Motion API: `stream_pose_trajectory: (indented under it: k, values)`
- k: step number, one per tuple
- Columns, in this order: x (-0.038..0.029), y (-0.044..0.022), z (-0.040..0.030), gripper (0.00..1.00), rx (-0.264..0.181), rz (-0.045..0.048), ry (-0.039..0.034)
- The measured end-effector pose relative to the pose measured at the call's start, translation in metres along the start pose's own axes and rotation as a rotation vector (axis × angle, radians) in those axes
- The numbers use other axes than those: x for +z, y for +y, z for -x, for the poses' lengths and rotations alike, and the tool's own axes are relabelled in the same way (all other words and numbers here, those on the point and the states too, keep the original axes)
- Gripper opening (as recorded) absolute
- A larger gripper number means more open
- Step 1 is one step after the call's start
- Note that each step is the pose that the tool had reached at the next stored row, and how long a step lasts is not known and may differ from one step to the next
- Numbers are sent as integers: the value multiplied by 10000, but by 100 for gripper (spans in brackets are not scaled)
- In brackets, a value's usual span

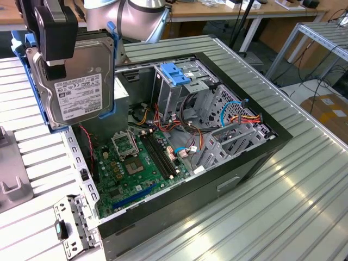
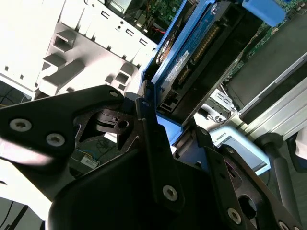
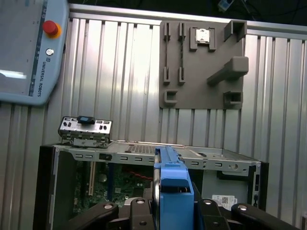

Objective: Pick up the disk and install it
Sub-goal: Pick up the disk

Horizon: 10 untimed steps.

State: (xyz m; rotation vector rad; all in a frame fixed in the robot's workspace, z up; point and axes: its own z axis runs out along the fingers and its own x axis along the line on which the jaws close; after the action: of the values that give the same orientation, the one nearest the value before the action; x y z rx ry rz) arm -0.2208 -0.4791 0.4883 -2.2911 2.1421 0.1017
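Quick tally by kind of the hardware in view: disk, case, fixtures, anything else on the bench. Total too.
disk: 1
open PC case: 1
grey fixture plate: 1
teach pendant: 1
loose I/O bracket: 1
Total: 5

Exterior view: high, oblique over open black computer case (image 1: 179, 209). Both wrist views: close along light-blue-framed grey disk (image 2: 192, 52) (image 3: 173, 191), above case.
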Motion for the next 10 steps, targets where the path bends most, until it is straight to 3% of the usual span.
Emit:
stream_pose_trajectory:
  k: [10]
  values:
    - [-1, -6, -72, 37, 0, 0, 0]
